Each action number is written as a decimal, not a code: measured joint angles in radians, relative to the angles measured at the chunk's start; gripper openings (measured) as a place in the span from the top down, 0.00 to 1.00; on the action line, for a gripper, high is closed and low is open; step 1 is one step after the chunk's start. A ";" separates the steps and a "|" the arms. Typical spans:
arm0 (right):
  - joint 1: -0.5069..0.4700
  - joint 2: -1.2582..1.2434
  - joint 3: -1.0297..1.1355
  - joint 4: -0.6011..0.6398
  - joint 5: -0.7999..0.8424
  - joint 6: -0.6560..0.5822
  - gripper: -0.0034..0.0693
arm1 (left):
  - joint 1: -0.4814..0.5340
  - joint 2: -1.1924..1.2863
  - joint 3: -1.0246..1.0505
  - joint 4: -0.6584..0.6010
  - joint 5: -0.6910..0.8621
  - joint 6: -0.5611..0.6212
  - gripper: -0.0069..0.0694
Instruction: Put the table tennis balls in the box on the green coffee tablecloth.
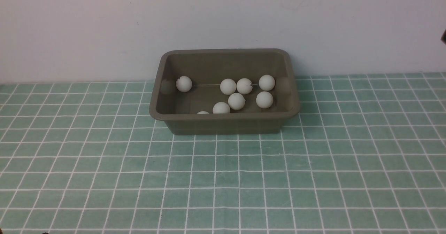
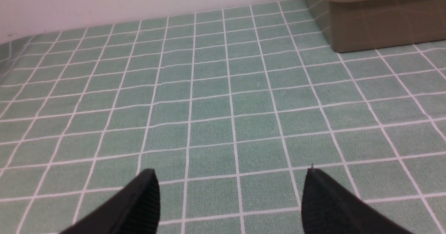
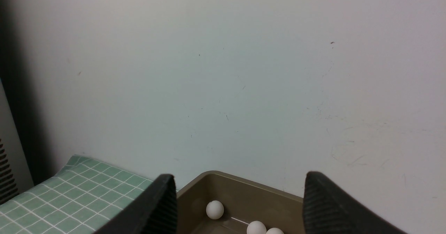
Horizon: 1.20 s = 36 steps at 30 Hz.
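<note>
Both of my grippers stood open and empty: the left gripper (image 2: 231, 192) hung low over bare cloth with its two black fingers spread wide, and the right gripper (image 3: 238, 199) was raised, its jaws parted around nothing, looking at the wall over the box. The table tennis balls (image 1: 236, 101) all lay inside the box (image 1: 224, 126), eight by my count in the front view: one alone toward its left end, five bunched right of the middle, and two against the near wall, one of them barely showing above the rim. The box sat flat with its opening upward and its long axis running left to right, parallel to the wall (image 1: 223, 18) close behind it. It rested on the green coffee tablecloth (image 1: 223, 178), toward the far edge, roughly centred between my arms. In my left wrist view only a corner of the box showed, well ahead of the fingers.
</note>
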<state>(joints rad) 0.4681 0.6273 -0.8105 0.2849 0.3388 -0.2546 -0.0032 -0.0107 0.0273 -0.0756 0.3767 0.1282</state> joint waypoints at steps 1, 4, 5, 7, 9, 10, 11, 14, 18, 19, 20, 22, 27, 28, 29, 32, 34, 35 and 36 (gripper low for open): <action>0.000 0.000 0.000 0.000 0.000 0.000 0.34 | 0.000 0.000 0.000 0.000 0.000 0.000 0.26; 0.000 0.000 0.000 0.000 0.000 0.000 0.34 | 0.000 0.000 0.000 0.000 0.000 0.000 0.26; 0.000 0.000 0.000 0.000 0.000 0.000 0.34 | 0.000 0.000 0.000 0.000 0.000 0.000 0.26; 0.000 0.000 0.000 0.000 0.000 0.000 0.34 | 0.000 0.000 0.000 0.000 0.001 0.000 0.26; 0.000 0.000 0.000 0.000 0.000 0.000 0.34 | 0.000 0.000 0.000 0.000 0.001 0.000 0.26; 0.000 0.000 0.000 0.000 0.000 0.000 0.34 | 0.000 0.000 0.000 0.000 0.001 0.000 0.26; 0.000 0.000 0.000 -0.002 0.000 0.000 0.34 | 0.000 0.000 0.000 0.000 0.001 0.000 0.26; 0.000 0.006 0.013 -0.043 0.001 -0.005 0.34 | 0.000 0.000 0.000 0.000 0.001 0.000 0.26; -0.018 0.066 0.124 -0.177 0.015 -0.026 0.34 | 0.000 0.000 0.000 0.000 0.002 0.000 0.26; -0.027 0.089 0.163 -0.200 0.021 -0.025 0.34 | 0.000 0.000 0.000 0.000 0.002 0.000 0.26; -0.036 0.112 0.234 -0.216 0.032 -0.025 0.34 | 0.000 0.000 0.000 0.000 0.002 0.000 0.26; -0.039 0.120 0.305 -0.230 0.047 -0.025 0.34 | 0.000 0.000 0.000 0.000 0.002 0.000 0.26; -0.066 0.048 0.449 -0.256 0.034 -0.026 0.34 | 0.000 0.000 0.000 0.000 0.002 0.000 0.26; -0.118 -0.035 0.497 -0.240 0.022 -0.026 0.34 | 0.000 0.000 0.000 -0.001 0.002 0.000 0.26; -0.118 -0.035 0.497 -0.240 0.022 -0.026 0.34 | 0.000 0.000 0.000 -0.001 0.002 0.000 0.26; -0.241 -0.174 0.533 -0.203 0.011 -0.026 0.34 | 0.000 0.000 0.000 -0.001 0.002 0.000 0.26; -0.291 -0.235 0.540 -0.187 0.018 -0.026 0.34 | 0.000 0.000 0.000 -0.001 0.002 0.000 0.26; -0.310 -0.264 0.541 -0.183 0.028 -0.026 0.34 | 0.000 0.000 0.000 -0.001 0.002 0.000 0.26; -0.324 -0.286 0.543 -0.181 0.036 -0.026 0.34 | 0.000 0.000 0.000 -0.001 0.002 -0.001 0.26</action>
<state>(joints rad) 0.1443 0.3411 -0.2677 0.1043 0.3748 -0.2807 -0.0032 -0.0107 0.0273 -0.0764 0.3785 0.1270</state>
